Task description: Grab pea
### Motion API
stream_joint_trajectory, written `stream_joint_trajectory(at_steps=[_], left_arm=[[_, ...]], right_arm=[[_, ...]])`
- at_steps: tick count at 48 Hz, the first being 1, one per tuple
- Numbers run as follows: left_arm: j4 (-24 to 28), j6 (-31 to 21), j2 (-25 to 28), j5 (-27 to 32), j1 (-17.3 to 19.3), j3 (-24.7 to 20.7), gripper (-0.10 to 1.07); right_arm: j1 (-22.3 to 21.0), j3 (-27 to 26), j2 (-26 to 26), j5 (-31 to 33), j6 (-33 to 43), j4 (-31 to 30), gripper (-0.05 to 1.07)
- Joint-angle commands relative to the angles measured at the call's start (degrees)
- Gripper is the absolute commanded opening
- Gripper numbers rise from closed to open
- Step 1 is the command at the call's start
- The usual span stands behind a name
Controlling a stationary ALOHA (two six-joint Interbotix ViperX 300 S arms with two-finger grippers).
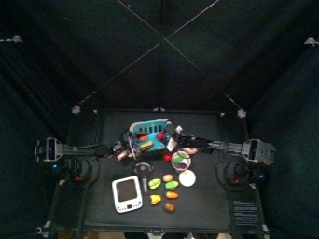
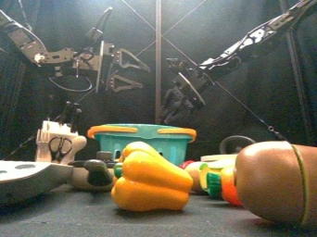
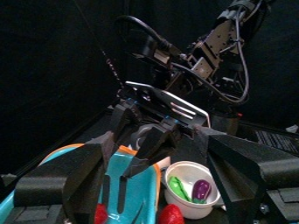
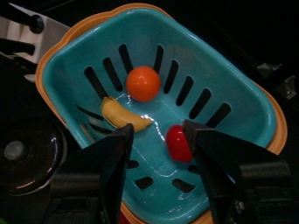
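Pea (image 3: pixel 177 185) lies in the white bowl (image 3: pixel 218 198) beside the basket (image 4: pixel 233 87), likely light, hard, slick plastic, so pinch across its middle; left gripper (image 3: pixel 163 188) and right gripper (image 4: pixel 158 144) both spread, empty.

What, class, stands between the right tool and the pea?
Nothing visible blocks it. The right tool hangs open over the teal basket, while the pea lies beside that basket in a white bowl. A purple piece shares the bowl and crowds the pea closely.
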Motion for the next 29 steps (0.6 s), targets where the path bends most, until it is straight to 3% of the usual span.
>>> stream_joint_trajectory(at_steps=[1, 13, 29], left_arm=[[0.00, 0.09, -0.62, -0.53, -0.09, -0.62, 1.03], [0.00, 0.09, -0.62, -0.53, -0.09, -0.70, 1.03], [0.00, 0.09, 0.09, -0.53, -0.09, -0.70, 1.03]], right_arm=[[0.00, 0.35, -3.96, 0.00, 0.18, 0.97, 0.84], [3.34, 7.82, -11.16, 0.18, 0.09, 1.32, 0.84], [11.51, 21.01, -20.48, 0.18, -0.35, 0.35, 0.84]])
